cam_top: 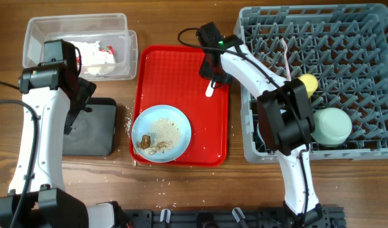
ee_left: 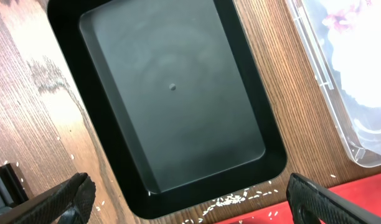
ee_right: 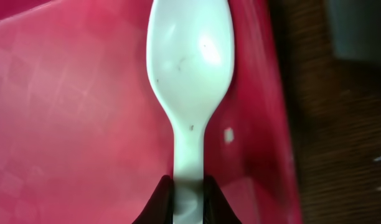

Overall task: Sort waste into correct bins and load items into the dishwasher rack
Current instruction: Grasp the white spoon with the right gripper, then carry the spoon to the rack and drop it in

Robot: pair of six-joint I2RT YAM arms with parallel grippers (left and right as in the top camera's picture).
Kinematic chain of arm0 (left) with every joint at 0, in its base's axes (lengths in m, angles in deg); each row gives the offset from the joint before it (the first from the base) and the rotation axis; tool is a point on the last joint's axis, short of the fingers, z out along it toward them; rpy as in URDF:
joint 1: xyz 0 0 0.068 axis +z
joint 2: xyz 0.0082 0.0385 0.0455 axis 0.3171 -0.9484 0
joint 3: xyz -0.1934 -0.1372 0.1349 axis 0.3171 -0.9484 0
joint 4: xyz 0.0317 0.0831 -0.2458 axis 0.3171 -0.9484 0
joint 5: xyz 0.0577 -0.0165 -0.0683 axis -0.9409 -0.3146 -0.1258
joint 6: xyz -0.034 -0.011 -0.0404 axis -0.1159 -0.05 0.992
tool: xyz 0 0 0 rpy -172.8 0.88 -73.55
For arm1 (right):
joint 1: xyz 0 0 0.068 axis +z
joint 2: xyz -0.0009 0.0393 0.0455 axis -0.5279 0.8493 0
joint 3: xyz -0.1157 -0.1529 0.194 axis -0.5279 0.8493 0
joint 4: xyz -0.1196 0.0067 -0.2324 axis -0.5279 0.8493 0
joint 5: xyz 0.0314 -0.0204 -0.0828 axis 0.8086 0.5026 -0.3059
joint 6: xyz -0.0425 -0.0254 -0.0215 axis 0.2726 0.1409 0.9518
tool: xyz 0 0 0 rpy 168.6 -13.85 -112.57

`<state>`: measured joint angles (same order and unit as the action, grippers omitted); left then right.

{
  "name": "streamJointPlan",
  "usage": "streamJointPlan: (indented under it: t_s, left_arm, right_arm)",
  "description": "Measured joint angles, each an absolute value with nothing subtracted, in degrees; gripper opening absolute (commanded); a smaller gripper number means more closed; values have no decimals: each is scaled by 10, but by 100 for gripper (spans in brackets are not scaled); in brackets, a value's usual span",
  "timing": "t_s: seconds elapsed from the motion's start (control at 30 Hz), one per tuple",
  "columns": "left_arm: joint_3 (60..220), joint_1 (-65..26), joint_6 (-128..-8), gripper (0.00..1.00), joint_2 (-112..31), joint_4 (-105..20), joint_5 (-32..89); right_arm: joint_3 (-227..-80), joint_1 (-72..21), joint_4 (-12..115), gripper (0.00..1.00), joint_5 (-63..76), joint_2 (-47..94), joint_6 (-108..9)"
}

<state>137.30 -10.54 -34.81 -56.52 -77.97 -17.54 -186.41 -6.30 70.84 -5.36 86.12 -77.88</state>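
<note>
rack: 1 grey dishwasher rack (cam_top: pixel 346 38), 3 o'clock side of the table, the biggest item.
right arm: rose from the 6 o'clock edge, crossed the rack's 9 o'clock wall, and reached over to the 1 o'clock corner of the red tray.
left arm: rose from the 7 o'clock corner, with its wrist over the gap between the two bins and its camera looking straight down.
red tray: 1 flat red serving tray (cam_top: pixel 181 69), table centre, just beside the rack.
bins: 2. The clear tub (cam_top: pixel 38 31) sat at 10 o'clock and the black tray (cam_top: pixel 96 130) at 8 o'clock, near each other. The black tray's inside was bare apart from one speck.
plate: 1 light blue plate (cam_top: pixel 175 123) at the 7 o'clock corner of the red tray. Brown scraps lay at its 7 o'clock and crumbs across its middle.
bowl: 1 mint bowl (cam_top: pixel 332 125) clearly seen, at the rack's 5 o'clock.
napkins: a white crumpled napkins (cam_top: pixel 96 54) wad with a red scrap, inside the clear tub.
cup: 1 yellow-green cup (cam_top: pixel 309 82) in the rack, at 11 o'clock of the bowl.
spoon: 1 white spoon (ee_right: pixel 190 68), flat on the red tray near its 3 o'clock rim.
right gripper (ee_right: pixel 185 202): clamped tight on the spoon's handle, bowl end pointing away.
left gripper (ee_left: pixel 193 208): spread fully wide, holding nothing. Its fingers (ee_left: pixel 63 199) straddled the black tray's near end.
loose crumbs (ee_left: pixel 231 200): scattered on the wood between the black tray and the red tray.
</note>
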Motion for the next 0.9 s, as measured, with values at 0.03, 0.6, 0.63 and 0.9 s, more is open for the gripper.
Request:
streamJointPlan:
  t_s: [0.03,0.6,0.63,0.9]
  left_arm:
    - [1373,-105,-348,100,-565,-780,-175]
    - [1373,-105,-348,100,-565,-780,-175]
    - [1373,-105,-348,100,-565,-780,-175]
    - [1373,-105,-348,100,-565,-780,-175]
  right_arm:
    - [-1864,-70,710,4,-47,854,-768]
    - [-1841,-328,697,20,-5,637,-362]
    - [-1833,-329,690,30,1,639,-354]
    - [-1790,-329,676,56,14,654,-356]
